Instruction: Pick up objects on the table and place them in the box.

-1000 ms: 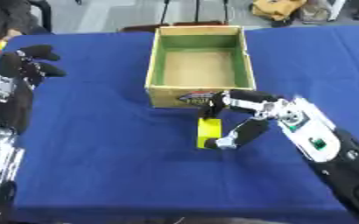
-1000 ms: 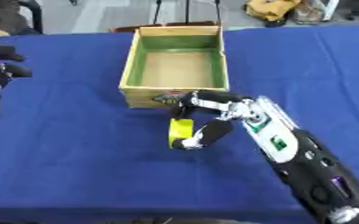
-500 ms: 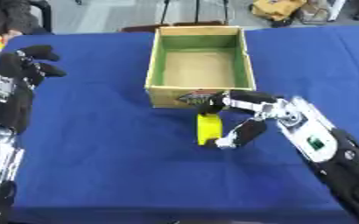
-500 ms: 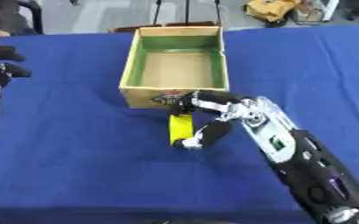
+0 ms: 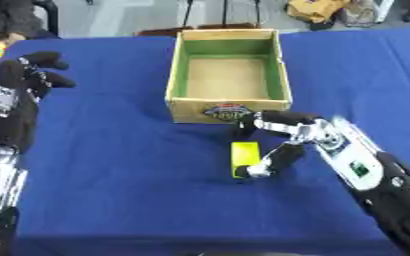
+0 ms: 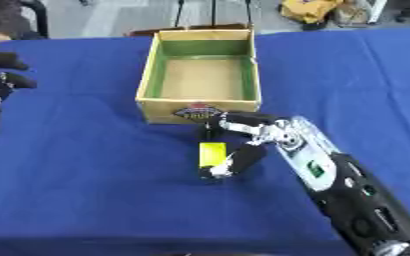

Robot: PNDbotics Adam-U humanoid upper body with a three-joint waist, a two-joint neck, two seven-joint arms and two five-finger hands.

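Blue bench point(image 5: 112, 150): right hand point(image 5: 283, 137) curls around yellow block point(image 5: 244, 158) beside box point(image 5: 227, 106); left hand point(image 5: 20, 90) rests relaxed.

The right hand point(image 6: 248, 137) reaches in from the lower right over the blue table point(image 6: 86, 200). Its fingers and thumb curl around a yellow block point(image 6: 212, 154), one digit at the block's far end, another touching its near end. Just beyond the hand stands an open box point(image 6: 200, 75), green inside. Far off at the left edge, the left hand point(image 6: 0, 75) shows only partly.
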